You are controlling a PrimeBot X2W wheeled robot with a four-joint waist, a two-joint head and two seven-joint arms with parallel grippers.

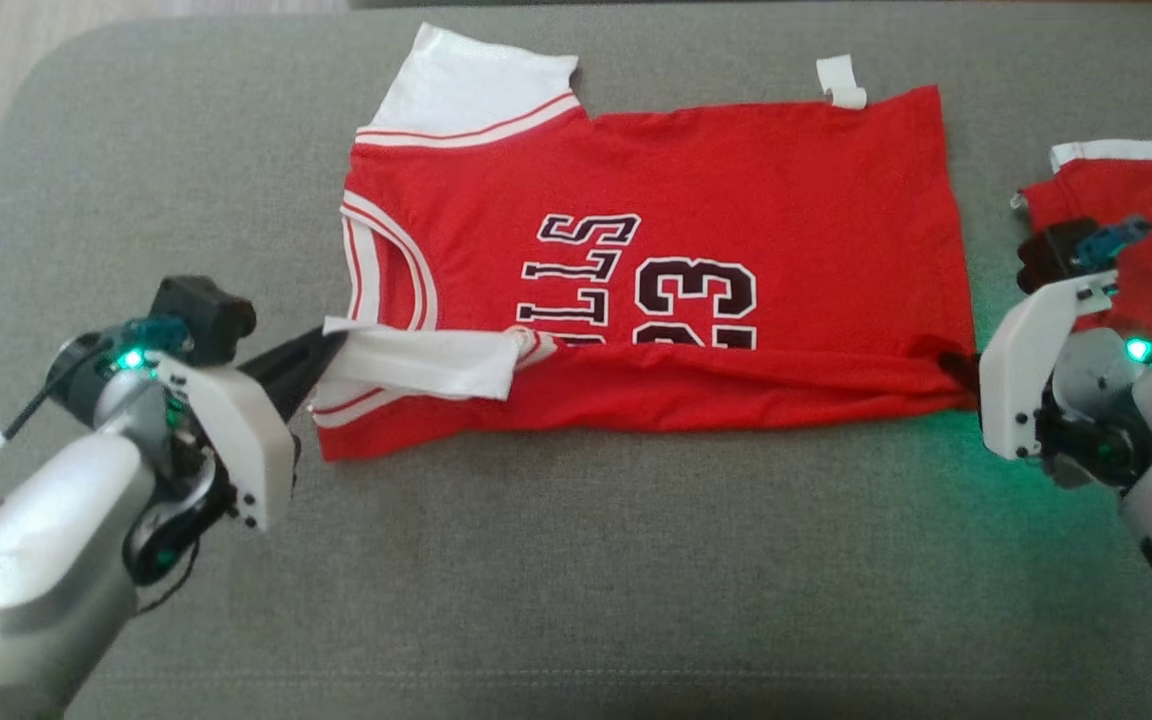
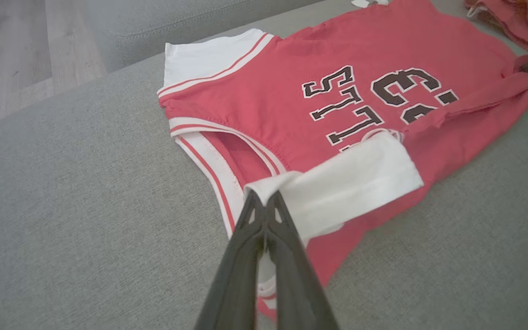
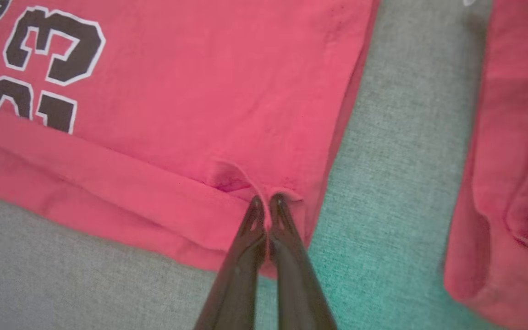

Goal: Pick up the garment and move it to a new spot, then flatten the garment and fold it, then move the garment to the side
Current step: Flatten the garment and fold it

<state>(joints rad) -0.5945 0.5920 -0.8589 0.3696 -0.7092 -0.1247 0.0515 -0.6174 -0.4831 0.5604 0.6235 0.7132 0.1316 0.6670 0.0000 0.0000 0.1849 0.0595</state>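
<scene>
A red jersey [image 1: 696, 200] with white sleeves and black lettering lies spread on the grey cushion, collar to the left. Its near long edge is folded up over the lettering. My left gripper [image 1: 331, 345] is shut on the near white sleeve [image 2: 351, 183], holding it lifted over the chest. My right gripper [image 1: 956, 368] is shut on the near hem corner [image 3: 255, 188], pinching a small ridge of red cloth. The same jersey [image 2: 374, 55] stretches away in the left wrist view, and its hem end [image 3: 200, 91] lies under the right wrist camera.
A second red garment [image 1: 1136, 230] with a white edge lies bunched at the right, close behind my right arm, also red garment [image 3: 511, 160]. A small white tag [image 1: 841, 82] sticks out of the jersey's far edge. Wooden floor [image 2: 12, 50] lies beyond the cushion's left end.
</scene>
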